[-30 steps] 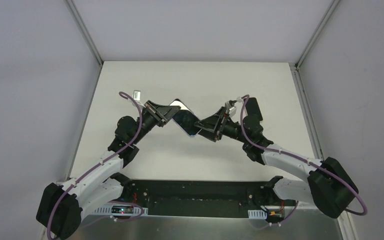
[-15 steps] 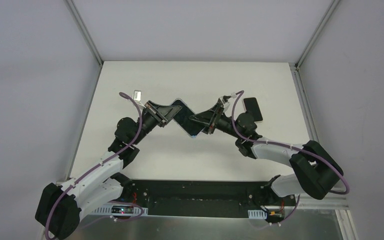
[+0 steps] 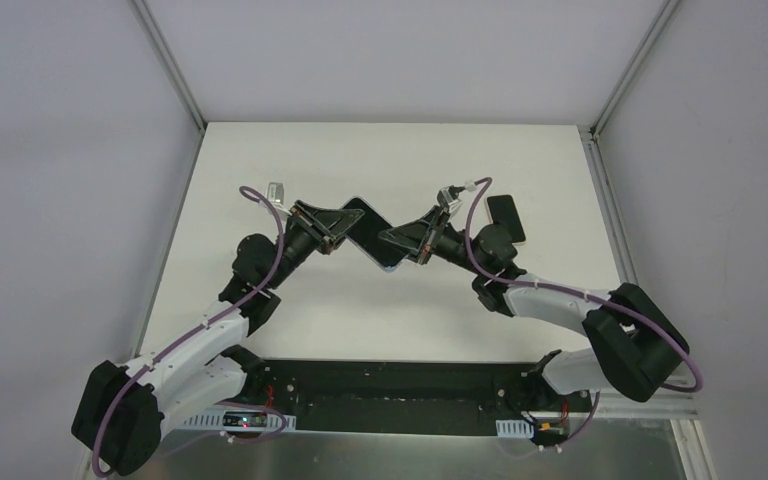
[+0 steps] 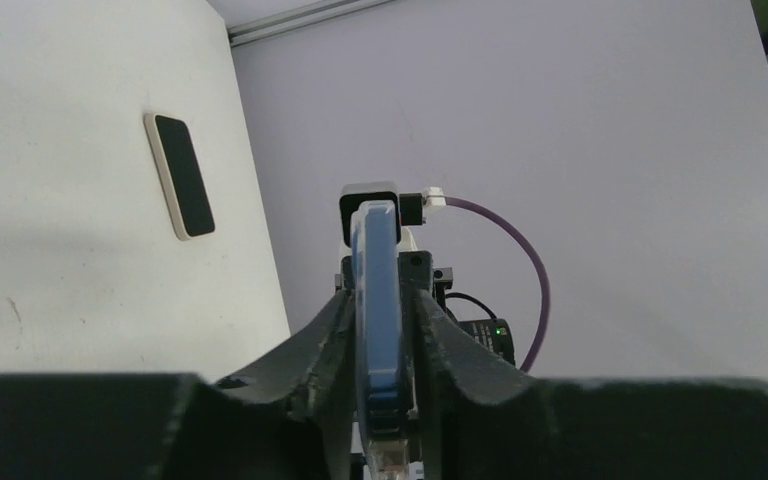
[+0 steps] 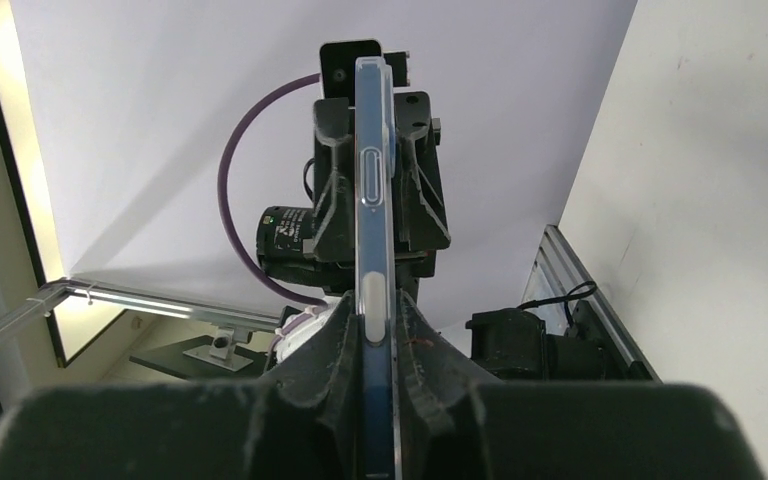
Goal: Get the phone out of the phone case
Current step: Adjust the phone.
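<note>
Noticing the right gripper (image 3: 396,243) rolled since a second ago, we find both it and the left gripper (image 3: 343,226), at 9 o'clock, with jaws clamped on the phone (image 3: 370,238) above the table (image 3: 380,150), case (image 4: 378,300) still on.

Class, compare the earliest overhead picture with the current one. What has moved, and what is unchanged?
The right arm drew its elbow in toward the middle. The right gripper shifted slightly up and to the left, which uncovered a second phone lying on the table. The right gripper took hold of the cased phone, and nothing was let go. Both grippers are now clamped on the cased phone, and the left gripper barely moved.
</note>
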